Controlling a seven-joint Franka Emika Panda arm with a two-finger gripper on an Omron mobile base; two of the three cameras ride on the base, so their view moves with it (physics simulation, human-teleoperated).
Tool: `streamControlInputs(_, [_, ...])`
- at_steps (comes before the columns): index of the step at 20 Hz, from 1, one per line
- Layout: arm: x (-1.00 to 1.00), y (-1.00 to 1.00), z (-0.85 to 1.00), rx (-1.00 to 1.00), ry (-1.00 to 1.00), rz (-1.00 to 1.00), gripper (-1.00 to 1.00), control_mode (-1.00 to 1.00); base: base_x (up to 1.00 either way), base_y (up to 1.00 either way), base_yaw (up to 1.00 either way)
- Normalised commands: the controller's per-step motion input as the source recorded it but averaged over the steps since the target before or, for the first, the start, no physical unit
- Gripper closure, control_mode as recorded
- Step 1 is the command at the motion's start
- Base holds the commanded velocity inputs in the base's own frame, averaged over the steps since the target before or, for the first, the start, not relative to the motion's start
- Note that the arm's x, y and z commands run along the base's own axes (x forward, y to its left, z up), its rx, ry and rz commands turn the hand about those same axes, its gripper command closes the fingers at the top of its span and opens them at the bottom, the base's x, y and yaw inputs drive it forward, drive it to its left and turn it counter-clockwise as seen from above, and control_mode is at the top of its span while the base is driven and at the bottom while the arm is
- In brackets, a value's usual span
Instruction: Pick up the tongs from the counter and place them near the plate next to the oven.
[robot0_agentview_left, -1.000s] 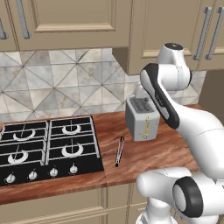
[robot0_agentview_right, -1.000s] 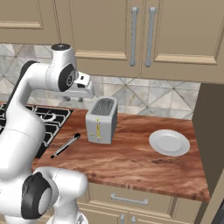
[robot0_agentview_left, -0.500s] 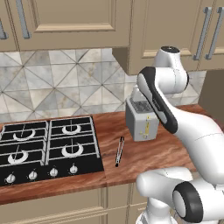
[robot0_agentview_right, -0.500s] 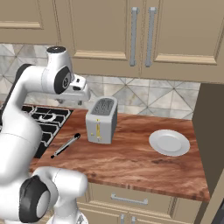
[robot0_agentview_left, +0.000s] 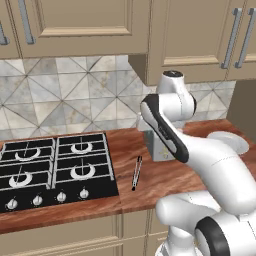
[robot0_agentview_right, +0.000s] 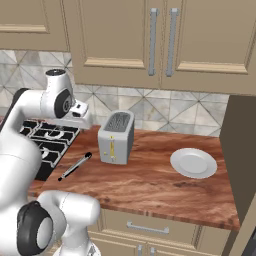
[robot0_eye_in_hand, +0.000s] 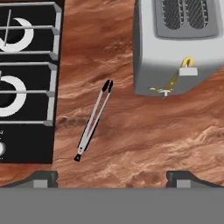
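Observation:
The tongs (robot0_eye_in_hand: 94, 120) lie flat on the reddish-brown counter (robot0_eye_in_hand: 148, 131), between the stove and the toaster. They are slim and dark with silvery arms, and appear again as the tongs (robot0_agentview_left: 136, 173) and the tongs (robot0_agentview_right: 75, 166). My gripper (robot0_eye_in_hand: 113, 178) hovers well above them, open wide, with nothing between its fingertips (robot0_eye_in_hand: 42, 177). The hand (robot0_agentview_right: 79, 113) hangs over the counter left of the toaster. The white plate (robot0_agentview_right: 193, 162) rests on the counter at the right, and the plate (robot0_agentview_left: 228, 141) is partly hidden behind my arm.
A boxy silver toaster (robot0_agentview_right: 116, 137) stands upright between tongs and plate, also seen as the toaster (robot0_eye_in_hand: 177, 43). A black gas stove (robot0_agentview_left: 50, 170) is set into the counter's left part. Upper cabinets (robot0_agentview_right: 150, 40) hang above, and a tall dark side panel (robot0_agentview_right: 242, 150) bounds the counter's right end.
The arm has swung left and lower, bringing the hand from above the toaster towards the tongs. Tongs, toaster and plate have not moved.

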Motion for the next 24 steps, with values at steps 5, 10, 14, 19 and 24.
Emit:
streamControlInputs(5, [0.00, 0.27, -0.85, 0.00, 0.14, -0.17, -1.00, -1.00, 0.00, 0.00, 0.00])
streamControlInputs(10, [0.09, 0.30, -0.81, 0.00, 0.18, -0.17, -1.00, -1.00, 0.00, 0.00, 0.00])
streamControlInputs(14, [0.26, 0.34, -0.69, 0.00, 0.14, -0.15, -1.00, -1.00, 0.00, 0.00, 0.00])
streamControlInputs(19, [0.35, 0.32, -0.57, 0.00, 0.06, -0.17, -1.00, -1.00, 0.00, 0.00, 0.00])
streamControlInputs(24, [0.49, 0.07, -0.43, 0.00, 0.02, -0.20, -1.00, -1.00, 0.00, 0.00, 0.00])
